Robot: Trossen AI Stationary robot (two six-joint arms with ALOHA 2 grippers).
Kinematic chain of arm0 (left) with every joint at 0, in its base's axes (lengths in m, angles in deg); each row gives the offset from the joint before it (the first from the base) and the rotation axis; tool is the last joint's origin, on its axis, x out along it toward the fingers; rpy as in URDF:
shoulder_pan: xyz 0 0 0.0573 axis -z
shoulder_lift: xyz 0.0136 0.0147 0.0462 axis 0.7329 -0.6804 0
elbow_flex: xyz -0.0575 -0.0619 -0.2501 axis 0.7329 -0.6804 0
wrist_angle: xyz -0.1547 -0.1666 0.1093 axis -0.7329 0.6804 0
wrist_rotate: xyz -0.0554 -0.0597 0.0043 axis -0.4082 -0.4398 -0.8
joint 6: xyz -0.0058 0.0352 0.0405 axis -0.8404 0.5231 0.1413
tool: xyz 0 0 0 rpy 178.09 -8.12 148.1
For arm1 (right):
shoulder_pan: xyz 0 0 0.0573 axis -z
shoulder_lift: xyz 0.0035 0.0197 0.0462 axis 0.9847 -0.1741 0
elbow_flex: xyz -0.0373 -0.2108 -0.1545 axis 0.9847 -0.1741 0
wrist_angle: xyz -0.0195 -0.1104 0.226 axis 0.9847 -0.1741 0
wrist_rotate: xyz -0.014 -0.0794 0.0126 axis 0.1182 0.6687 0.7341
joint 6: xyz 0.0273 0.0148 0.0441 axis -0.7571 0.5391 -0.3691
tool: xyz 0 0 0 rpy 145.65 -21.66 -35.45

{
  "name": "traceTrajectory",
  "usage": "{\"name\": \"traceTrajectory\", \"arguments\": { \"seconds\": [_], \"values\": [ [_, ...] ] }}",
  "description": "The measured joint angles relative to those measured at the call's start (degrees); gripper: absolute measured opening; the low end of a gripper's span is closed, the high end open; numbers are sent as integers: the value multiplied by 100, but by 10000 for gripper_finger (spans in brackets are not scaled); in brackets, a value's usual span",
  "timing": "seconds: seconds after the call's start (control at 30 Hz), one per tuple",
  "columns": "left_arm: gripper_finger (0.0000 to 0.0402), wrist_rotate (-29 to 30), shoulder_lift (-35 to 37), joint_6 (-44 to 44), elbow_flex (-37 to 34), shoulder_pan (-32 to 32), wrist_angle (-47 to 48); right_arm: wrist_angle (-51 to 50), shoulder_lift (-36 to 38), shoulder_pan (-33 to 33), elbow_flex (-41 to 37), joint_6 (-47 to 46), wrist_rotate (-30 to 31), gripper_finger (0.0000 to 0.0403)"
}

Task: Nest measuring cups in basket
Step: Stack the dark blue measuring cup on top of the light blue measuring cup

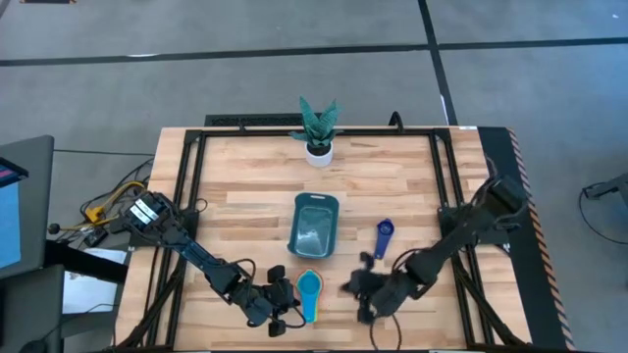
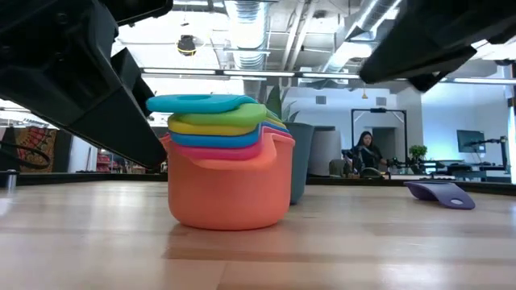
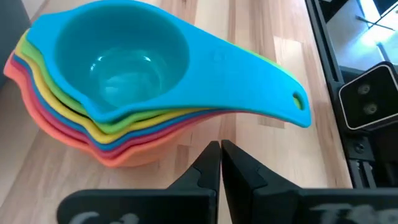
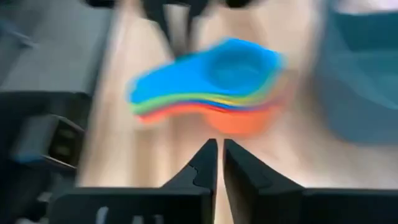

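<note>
Several measuring cups stand nested in one stack (image 1: 309, 287) on the table, near its front edge: orange at the bottom, light blue on top (image 3: 124, 68) (image 2: 226, 161) (image 4: 217, 81). Their handles (image 3: 273, 99) point toward the near edge. The dark blue cup (image 1: 384, 236) (image 2: 439, 193) lies alone on the wood to the right of the dark teal basket (image 1: 314, 226) (image 4: 367, 81). The stack sits just in front of the basket. My left gripper (image 1: 282, 302) (image 3: 219, 155) is shut, close to the left of the handles. My right gripper (image 1: 357, 289) (image 4: 219, 155) is slightly open, a little to the right of the stack.
A small white pot with a green plant (image 1: 319, 135) stands near the far edge. A black frame (image 1: 186, 176) runs along the table's left, right and far sides. Bare wood lies between basket and plant. A person (image 2: 363, 151) sits in the room behind.
</note>
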Motion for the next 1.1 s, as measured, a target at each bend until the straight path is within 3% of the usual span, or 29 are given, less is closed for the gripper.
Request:
{"name": "traceTrajectory", "arguments": {
  "seconds": [0.2, 0.33, 0.47, 0.63, 0.87, 1.1],
  "values": [
    [0, 188, 255, 9, -7, 73, 374, -3312, 908, 527, -64, -1657, 233, 99],
    [0, 901, 659, 79, -9, 298, 934, -4270, 1303, 1063, -490, -2214, 25, 143],
    [0, 1660, 973, -170, -9, 512, 1594, -4192, 1693, 1684, -1097, -2240, -403, 184],
    [0, 1962, 1047, -658, -9, 579, 2167, -4189, 2093, 2414, -1726, -2205, -747, 204],
    [0, 1954, 1040, -863, -11, 475, 2462, -4179, 2350, 2873, -2107, -2011, -1034, 178],
    [0, 1911, 1040, -839, -11, 374, 2456, -3830, 2260, 2732, -2114, -1826, -1466, 145]
  ]
}}
